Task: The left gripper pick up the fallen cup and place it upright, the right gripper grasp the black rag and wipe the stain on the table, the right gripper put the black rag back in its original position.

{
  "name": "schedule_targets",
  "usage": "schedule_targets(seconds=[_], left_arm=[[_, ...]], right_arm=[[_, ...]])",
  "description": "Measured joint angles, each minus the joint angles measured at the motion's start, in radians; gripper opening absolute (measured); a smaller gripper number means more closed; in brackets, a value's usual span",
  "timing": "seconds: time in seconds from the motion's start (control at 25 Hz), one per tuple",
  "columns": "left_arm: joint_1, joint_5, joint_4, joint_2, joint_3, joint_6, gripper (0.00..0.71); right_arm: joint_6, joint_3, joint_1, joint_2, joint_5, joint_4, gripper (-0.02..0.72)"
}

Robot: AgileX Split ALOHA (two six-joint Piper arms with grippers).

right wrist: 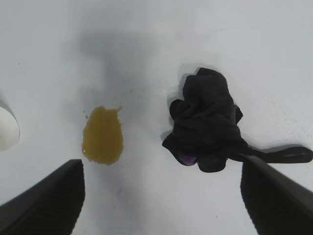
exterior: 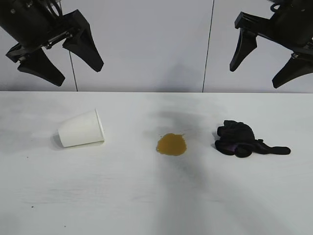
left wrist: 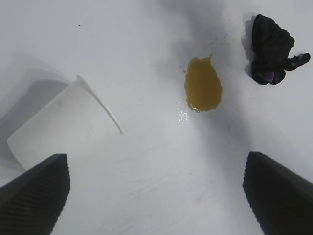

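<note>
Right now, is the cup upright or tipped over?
Tipped over: the cup lies on its side on the table, rim towards the stain.

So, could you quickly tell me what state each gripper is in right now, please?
Left gripper: open, holding nothing, raised above the cup.
Right gripper: open, holding nothing, raised above the black rag.

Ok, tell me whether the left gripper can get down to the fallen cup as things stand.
Probably yes. The left gripper hangs open above the table, and the cup lies on its side below it with nothing around it; the stain and black rag sit well aside.
</note>
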Motion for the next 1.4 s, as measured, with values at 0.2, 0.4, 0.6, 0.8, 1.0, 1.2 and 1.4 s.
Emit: schedule_targets(seconds=[0.2, 0.4, 0.6, 0.8, 1.0, 1.2, 1.4], left_arm=[[0.0, 0.0, 0.0, 0.0, 0.0, 0.0, 0.694], [0.0, 0.0, 0.0, 0.0, 0.0, 0.0, 0.694], [0.0, -0.01, 0.0, 0.0, 0.0, 0.0, 0.694], [0.0, -0.039, 0.0, 0.0, 0.0, 0.0, 0.694], [0.0, -0.054, 0.007, 0.0, 0.0, 0.0, 0.694], [0.0, -0.042, 0.077, 0.0, -0.005, 0.04, 0.694], [-0.034, 0.018, 0.224, 0.0, -0.005, 0.428, 0.694]], right_arm=[[0.0, 0.0, 0.0, 0.0, 0.0, 0.0, 0.602], [0.0, 0.0, 0.0, 0.0, 0.004, 0.0, 0.602], [0.0, 0.0, 0.0, 0.0, 0.004, 0.0, 0.602], [0.0, 0.0, 0.0, 0.0, 0.004, 0.0, 0.602], [0.0, 0.0, 0.0, 0.0, 0.014, 0.0, 0.602], [0.0, 0.0, 0.0, 0.0, 0.025, 0.0, 0.602], [0.0, 0.0, 0.0, 0.0, 0.028, 0.0, 0.602]])
